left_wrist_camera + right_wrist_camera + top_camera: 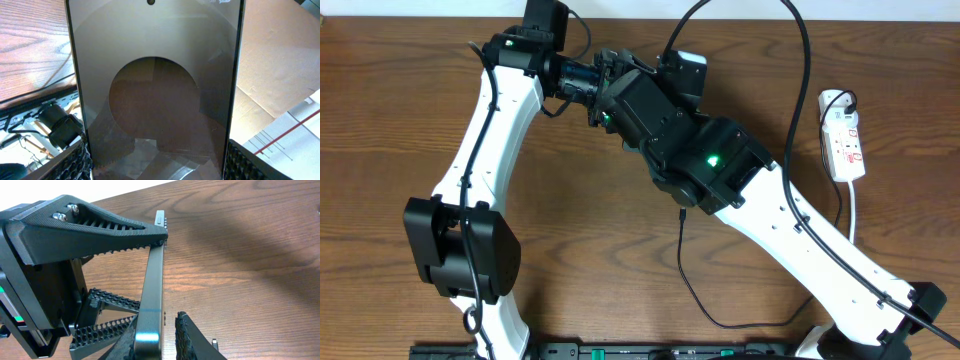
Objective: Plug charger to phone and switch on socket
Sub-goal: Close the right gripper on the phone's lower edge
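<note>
Overhead: your two arms meet at upper centre of the frame, wrists stacked over each other, so the phone is mostly hidden there. The socket (842,140) lies on the bench (400,120) at the right edge, well apart from both arms. It has a black plug (838,100) in its upper end and a white cord (853,215) trailing down. The charger (682,260) shows as a thin black line coming out from under the right arm, dropping to lower centre and looping right. You can't see its connector tip.

Left wrist: the phone (160,100) fills the middle of the frame, face toward the camera, with a dark round graphic at centre. Your left end effector (160,167) grips it by the long edges, with ridged pads (75,165) pressed against both sides at the bottom corners. The phone is lifted clear of the bench.

Right wrist: the phone appears edge-on, a thin grey strip running from upper centre to the bottom, with the other arm's toothed finger (100,225) bearing on its upper end. Your right end effector (165,337) sits at the strip's lower end. One ridged pad (192,340) stands just beside the edge with a sliver of wood showing between. You can't tell from here whether it is closed on anything.
</note>
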`<action>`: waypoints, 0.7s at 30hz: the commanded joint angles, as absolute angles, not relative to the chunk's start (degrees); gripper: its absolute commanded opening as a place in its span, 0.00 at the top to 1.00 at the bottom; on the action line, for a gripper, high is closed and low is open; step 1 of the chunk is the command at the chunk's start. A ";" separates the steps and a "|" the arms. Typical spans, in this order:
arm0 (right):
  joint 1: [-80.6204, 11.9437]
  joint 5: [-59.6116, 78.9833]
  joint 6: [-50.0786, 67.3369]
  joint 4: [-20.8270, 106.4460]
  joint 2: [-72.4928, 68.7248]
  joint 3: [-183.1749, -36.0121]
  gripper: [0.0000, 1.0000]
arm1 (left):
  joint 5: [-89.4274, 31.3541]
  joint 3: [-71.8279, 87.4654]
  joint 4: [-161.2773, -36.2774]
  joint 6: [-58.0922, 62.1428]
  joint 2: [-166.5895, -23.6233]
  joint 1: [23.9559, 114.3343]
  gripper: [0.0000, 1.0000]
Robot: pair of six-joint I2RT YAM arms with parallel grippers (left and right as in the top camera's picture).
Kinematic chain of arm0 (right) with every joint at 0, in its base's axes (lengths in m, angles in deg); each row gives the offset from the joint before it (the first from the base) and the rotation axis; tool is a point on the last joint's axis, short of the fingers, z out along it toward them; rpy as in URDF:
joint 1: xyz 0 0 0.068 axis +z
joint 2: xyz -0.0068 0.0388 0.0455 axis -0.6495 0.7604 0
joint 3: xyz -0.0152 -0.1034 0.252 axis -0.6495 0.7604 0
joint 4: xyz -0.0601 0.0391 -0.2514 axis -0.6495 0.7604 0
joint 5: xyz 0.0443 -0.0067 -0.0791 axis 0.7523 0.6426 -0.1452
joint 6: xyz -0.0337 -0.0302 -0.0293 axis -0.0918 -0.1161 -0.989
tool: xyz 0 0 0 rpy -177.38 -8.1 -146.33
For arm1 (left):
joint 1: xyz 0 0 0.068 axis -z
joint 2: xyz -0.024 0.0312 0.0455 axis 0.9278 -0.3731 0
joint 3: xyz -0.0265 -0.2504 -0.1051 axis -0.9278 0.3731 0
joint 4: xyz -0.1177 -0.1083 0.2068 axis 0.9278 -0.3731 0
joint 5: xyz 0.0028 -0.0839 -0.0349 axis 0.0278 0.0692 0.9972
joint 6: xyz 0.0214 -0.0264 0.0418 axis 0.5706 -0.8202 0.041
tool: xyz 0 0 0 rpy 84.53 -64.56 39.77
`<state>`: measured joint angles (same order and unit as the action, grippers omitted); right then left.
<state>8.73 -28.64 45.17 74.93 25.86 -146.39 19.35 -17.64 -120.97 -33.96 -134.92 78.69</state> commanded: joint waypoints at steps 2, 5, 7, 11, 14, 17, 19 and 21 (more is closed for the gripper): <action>8.56 -29.27 45.48 74.91 25.93 -147.55 0.84 | 22.46 -18.28 -120.86 -34.27 -134.15 78.34 0.31; 8.56 -29.27 45.48 74.93 25.93 -147.55 0.88 | 22.46 -18.28 -120.86 -34.25 -134.15 78.34 0.31; 8.56 -29.27 45.48 74.91 25.93 -147.55 0.88 | 22.46 -18.28 -120.86 -34.25 -134.15 78.34 0.31; 8.56 -29.27 45.50 74.88 25.93 -147.55 0.91 | 22.46 -18.28 -120.86 -34.27 -134.15 78.34 0.31; 8.56 -29.27 45.50 74.69 25.93 -147.55 0.94 | 22.46 -18.28 -120.86 -34.27 -134.15 78.34 0.31; 8.56 -29.27 45.50 74.47 25.93 -147.55 0.98 | 22.46 -18.28 -120.86 -34.27 -134.15 78.34 0.31; 8.56 -29.27 45.50 74.38 25.93 -147.55 0.98 | 22.46 -18.28 -120.86 -34.27 -134.15 78.34 0.31; 8.56 -29.27 45.50 74.21 25.93 -147.55 0.98 | 22.46 -18.28 -120.86 -34.27 -134.15 78.34 0.31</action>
<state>8.75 -28.51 44.74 74.80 25.86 -146.39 19.27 -17.64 -120.97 -33.96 -134.92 78.69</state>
